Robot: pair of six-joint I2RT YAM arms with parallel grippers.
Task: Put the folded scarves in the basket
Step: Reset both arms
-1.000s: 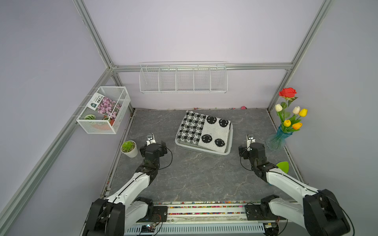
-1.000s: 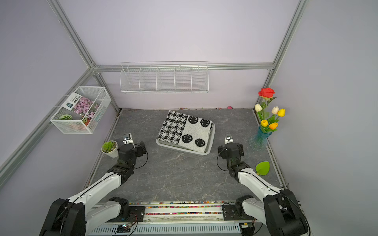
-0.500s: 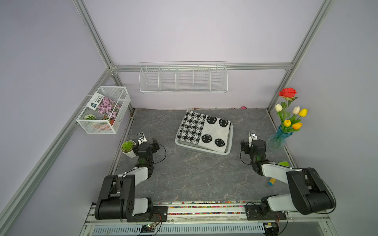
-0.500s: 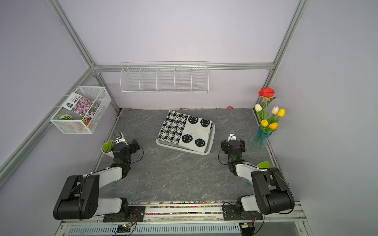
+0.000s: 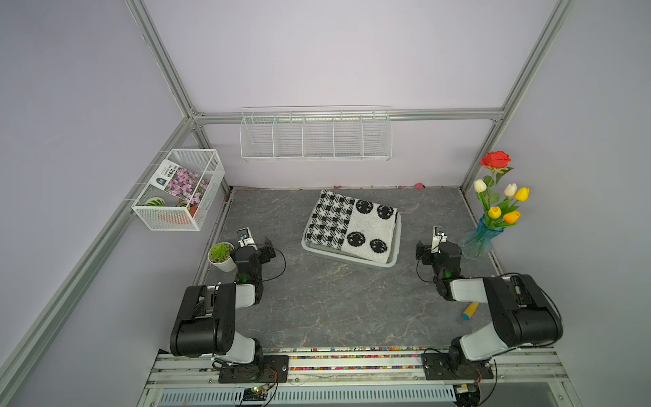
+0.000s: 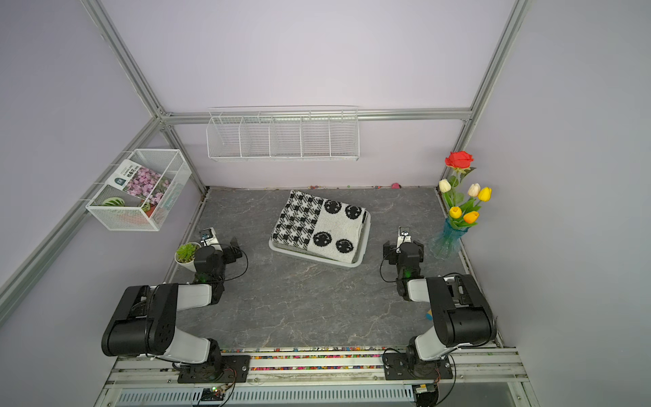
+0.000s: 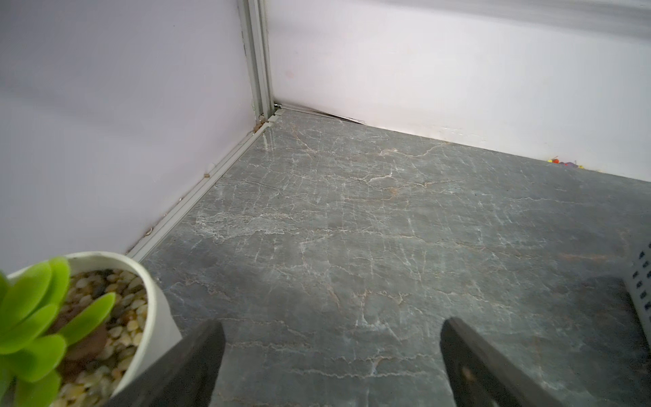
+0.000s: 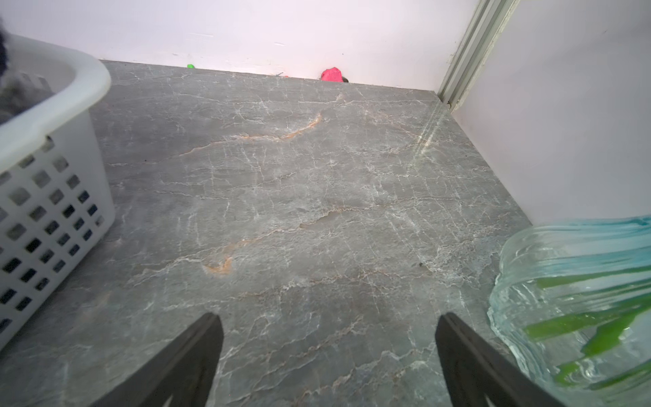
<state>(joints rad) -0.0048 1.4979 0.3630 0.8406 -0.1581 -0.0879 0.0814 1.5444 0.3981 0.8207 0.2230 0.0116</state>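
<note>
Both top views show the folded scarf [image 5: 352, 225] lying in the basket [image 5: 345, 259] on the worktop [image 5: 334, 310]. Left pincer [image 7: 333, 326] and right pincer [image 8: 327, 320] stand apart, empty.

Open tabletop [image 5: 334, 303] before basket [image 5: 352, 261]; vase [image 5: 479, 241], pot [image 5: 227, 264] crowd edges.

With arms folded, left tool [image 7: 333, 322] and right tool [image 8: 328, 316] gape, seemingly empty.

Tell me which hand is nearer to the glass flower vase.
Right. The right hand is open, right beside the vase. The left hand, also open, is on the far side of the basket, next to the potted succulent.
</note>
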